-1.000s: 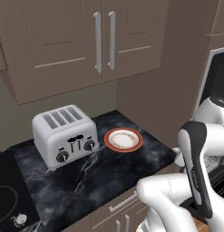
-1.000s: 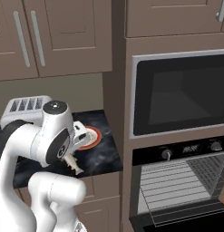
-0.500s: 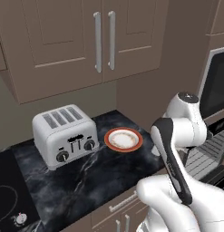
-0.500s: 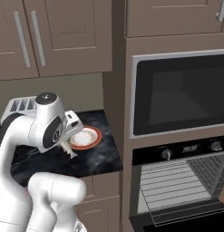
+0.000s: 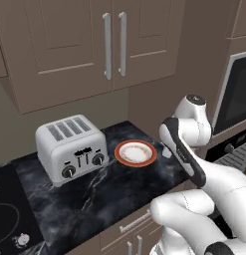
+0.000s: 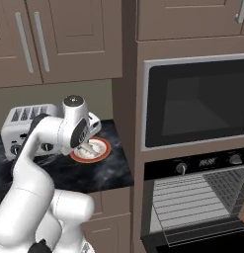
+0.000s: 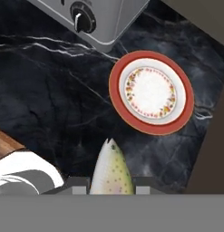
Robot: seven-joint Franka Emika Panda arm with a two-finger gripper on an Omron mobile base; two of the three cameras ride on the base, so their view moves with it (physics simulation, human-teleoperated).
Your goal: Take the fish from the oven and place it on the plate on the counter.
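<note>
Fish (image 7: 111, 174) out of the oven (image 6: 192, 207) — jaws of gripper (image 7: 111, 186) clamped on it, above the counter (image 7: 50, 90) near the plate (image 7: 151, 92) — plate empty; placing remains.

Fish (image 7: 111, 172) tail end cut off — toaster (image 7: 96, 18) cropped at top edge.
</note>
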